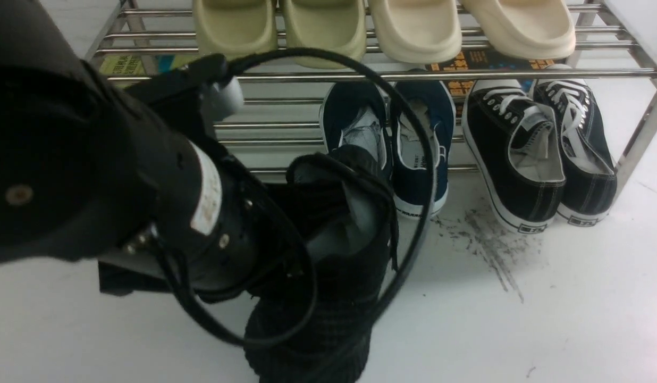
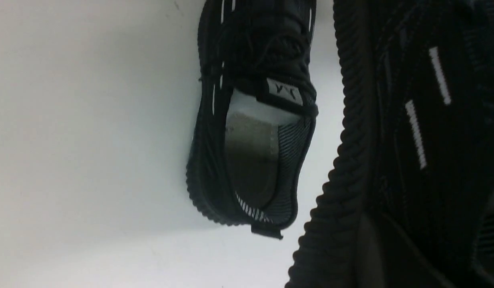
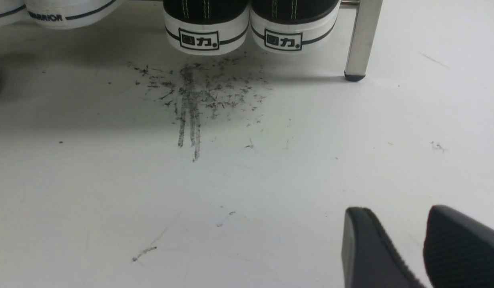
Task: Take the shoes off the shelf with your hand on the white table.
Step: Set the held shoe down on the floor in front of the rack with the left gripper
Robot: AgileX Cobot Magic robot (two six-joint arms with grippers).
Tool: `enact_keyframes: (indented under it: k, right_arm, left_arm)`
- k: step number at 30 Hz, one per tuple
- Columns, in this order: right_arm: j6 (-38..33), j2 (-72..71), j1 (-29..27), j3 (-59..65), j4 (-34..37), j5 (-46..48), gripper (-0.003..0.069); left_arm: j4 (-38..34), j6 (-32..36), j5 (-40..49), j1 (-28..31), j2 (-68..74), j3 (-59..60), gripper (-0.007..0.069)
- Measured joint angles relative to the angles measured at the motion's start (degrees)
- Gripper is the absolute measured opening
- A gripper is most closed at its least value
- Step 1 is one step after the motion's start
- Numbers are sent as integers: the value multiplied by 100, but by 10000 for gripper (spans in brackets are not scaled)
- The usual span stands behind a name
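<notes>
1 white table (image 1: 573,298) fills the lower part of the front view. 1 steel shelf (image 1: 307,77) with 2 tiers stands at its far side, and the foot of 1 shelf leg (image 3: 361,40) sits on the table.

Thick black left arm (image 1: 68,159) blocks most of the front view's left half, reaching down in front of the shelf. The left gripper is hidden behind the arm and the dark shoes, so I cannot tell if it is clamped or loose.

2 black knit shoes (image 1: 328,255) are off the shelf, in front of the lower tier, just left of its middle, right under the left arm's wrist. In the left wrist view 1 shoe (image 2: 247,152) lies sole-down on the table with white stuffing in its opening. The other shoe (image 2: 411,160) is very close to the camera, ridged sole edge showing; cannot tell if it touches the table.

Lower tier: navy pair (image 1: 408,143) in the middle, black canvas pair (image 1: 541,154) with white laces on the right. Top tier: 2 green slippers (image 1: 278,26), 2 cream slippers (image 1: 466,26).

Right gripper (image 3: 403,224) is low over the table, well apart from the shoes, fingers spread with nothing between them.

Black cable (image 1: 419,159) loops from the left arm over the shoes. Scuff marks (image 3: 191,104) lie just in front of the canvas pair.
</notes>
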Motion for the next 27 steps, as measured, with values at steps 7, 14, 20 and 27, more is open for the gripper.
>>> enact_keyframes:
  k: [7, 14, 20, 27]
  right_arm:
    - [0, 0, 0, 0, 0, 0, 237]
    - [0, 0, 0, 0, 0, 0, 237]
    - [0, 0, 0, 0, 0, 0, 237]
    - [0, 0, 0, 0, 0, 0, 237]
  left_arm:
    - [419, -1400, 75, -1079, 339, 0, 32]
    - [471, -1913, -161, -1454, 1204, 0, 35]
    - [849, -2151, -719, -1458, 1834, 0, 41]
    - [1276, -2776, -1072, -1458, 2383, 0, 50]
